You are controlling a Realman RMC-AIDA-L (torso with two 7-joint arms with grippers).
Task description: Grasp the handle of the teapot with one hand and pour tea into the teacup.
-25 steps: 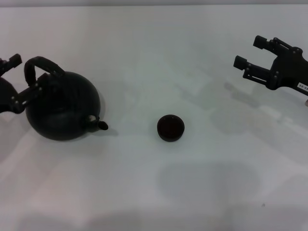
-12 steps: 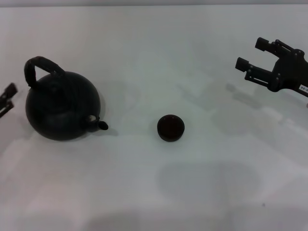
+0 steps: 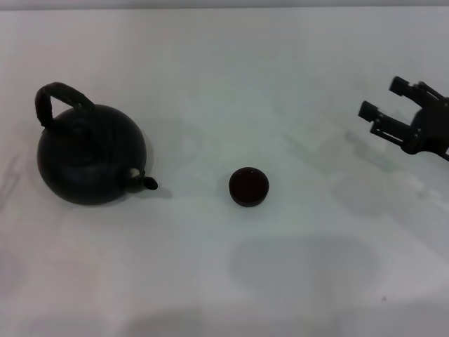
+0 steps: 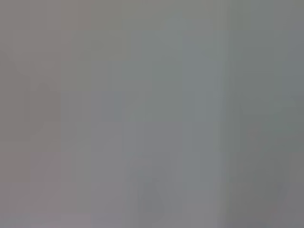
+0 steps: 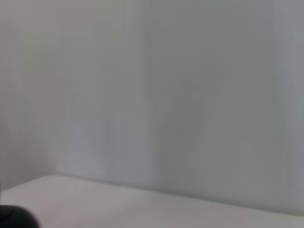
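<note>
The right gripper [image 3: 387, 111] hangs above the table [image 3: 295, 63] at the far right side, and its two jaws stand wide apart with nothing between them; they point toward the middle of the table. The teacup [image 3: 248, 187] stands well apart from these open jaws, on the side where they point and nearer to the robot. The teapot [image 3: 91, 154] is still much further from them, at the opposite side of the table, beyond the teacup. The teapot rests upright on the table, its handle [image 3: 57, 97] rises over the top of the body, and the short spout [image 3: 145, 183] looks toward the teacup (there is a clear gap of bare table between spout and cup). The left gripper is not seen in any view, so I cannot say how its jaws are; the left wrist view gives only a plain grey surface. The right wrist view shows mostly a pale wall and table edge, with a small dark shape in one corner that I cannot identify surely. About the progress, I judge that nobody holds the teapot at this moment: the handle is free and no jaw is close to it. Whether tea is already in the cup is not possible to tell, because its inside is only dark. If pouring is not done, then grasping, lifting and tilting all remain.
</note>
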